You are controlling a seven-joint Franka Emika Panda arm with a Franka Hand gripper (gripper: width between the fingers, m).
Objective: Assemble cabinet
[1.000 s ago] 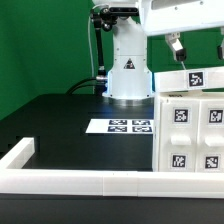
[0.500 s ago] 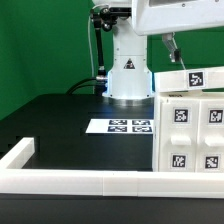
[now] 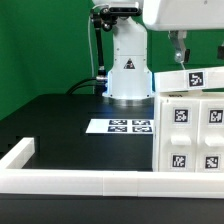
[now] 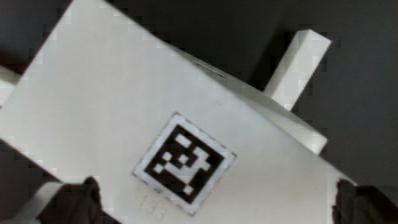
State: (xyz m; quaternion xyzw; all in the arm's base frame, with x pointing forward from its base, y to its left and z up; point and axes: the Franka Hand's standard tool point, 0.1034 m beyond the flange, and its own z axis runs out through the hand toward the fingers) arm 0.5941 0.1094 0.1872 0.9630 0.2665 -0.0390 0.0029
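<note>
The cabinet (image 3: 190, 135) is a large white block with a grid of tags, at the exterior view's right. A white slab with one tag (image 3: 192, 78) lies tilted on top of it. My gripper (image 3: 181, 48) hangs just above that slab, apart from it. In the wrist view the slab (image 4: 160, 90) fills the picture, its tag (image 4: 189, 162) close below my gripper (image 4: 217, 208). A narrow white part (image 4: 299, 65) juts out behind it. The dark fingers (image 4: 71, 205) stand wide apart at either side of the slab and hold nothing.
The marker board (image 3: 128, 126) lies flat on the black table (image 3: 60, 125) in front of the robot base (image 3: 127, 72). A long low white border rail (image 3: 80, 183) runs along the near edge and turns up the exterior view's left side.
My gripper has turned in place above the tilted top slab. The cabinet and the marker board have not moved.
</note>
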